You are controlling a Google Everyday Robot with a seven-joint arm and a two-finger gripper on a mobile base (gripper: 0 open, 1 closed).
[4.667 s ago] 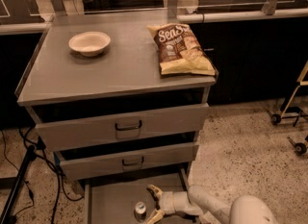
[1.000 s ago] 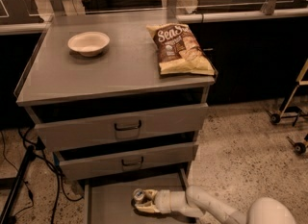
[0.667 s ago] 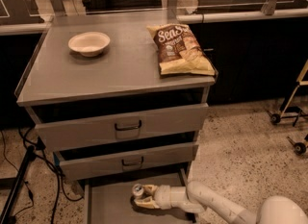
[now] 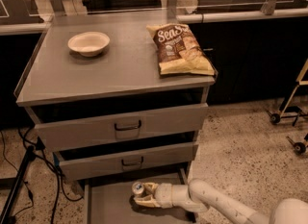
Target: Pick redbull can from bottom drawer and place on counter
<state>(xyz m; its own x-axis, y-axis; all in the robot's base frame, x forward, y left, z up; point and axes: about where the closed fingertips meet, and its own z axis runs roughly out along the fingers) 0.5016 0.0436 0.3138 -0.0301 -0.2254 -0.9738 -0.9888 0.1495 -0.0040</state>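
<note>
Grey bottom drawer [image 4: 108, 208] stands open under the counter [image 4: 96, 81]. The gripper [image 4: 146, 195] is raised well above the drawer floor, fingers pinching the tilted redbull can [image 4: 138, 188]. Risk: a straight lift likely clips the middle drawer front [image 4: 130, 161] just above, and the can slips.
</note>
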